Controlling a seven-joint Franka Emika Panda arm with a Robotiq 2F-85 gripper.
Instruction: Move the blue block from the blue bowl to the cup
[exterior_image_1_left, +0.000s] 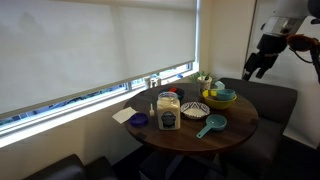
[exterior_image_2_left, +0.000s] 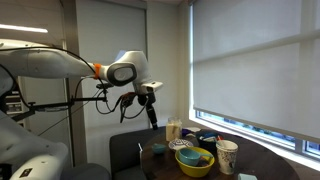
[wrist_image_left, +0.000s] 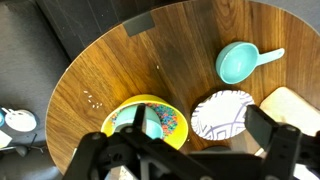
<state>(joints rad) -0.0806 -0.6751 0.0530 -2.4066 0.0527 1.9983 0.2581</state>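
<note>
My gripper (wrist_image_left: 205, 135) is open and empty, high above the round table; it shows in both exterior views (exterior_image_1_left: 257, 68) (exterior_image_2_left: 152, 112). In the wrist view a light blue bowl (wrist_image_left: 126, 122) sits nested in a yellow bowl (wrist_image_left: 165, 118) with coloured sprinkles, partly behind my left finger. The bowls also show in both exterior views (exterior_image_1_left: 222, 96) (exterior_image_2_left: 194, 159). The small cup (exterior_image_1_left: 204, 82) stands at the table's far side, beside the bowls (exterior_image_2_left: 227, 156); it is mostly hidden behind my gripper in the wrist view.
A white patterned bowl (wrist_image_left: 220, 113) and a teal scoop with a handle (wrist_image_left: 240, 62) lie near the yellow bowl. A jar (exterior_image_1_left: 168, 112), a purple lid (exterior_image_1_left: 138, 120) and a white napkin (exterior_image_1_left: 122, 115) are on the table. Dark sofa seats surround it.
</note>
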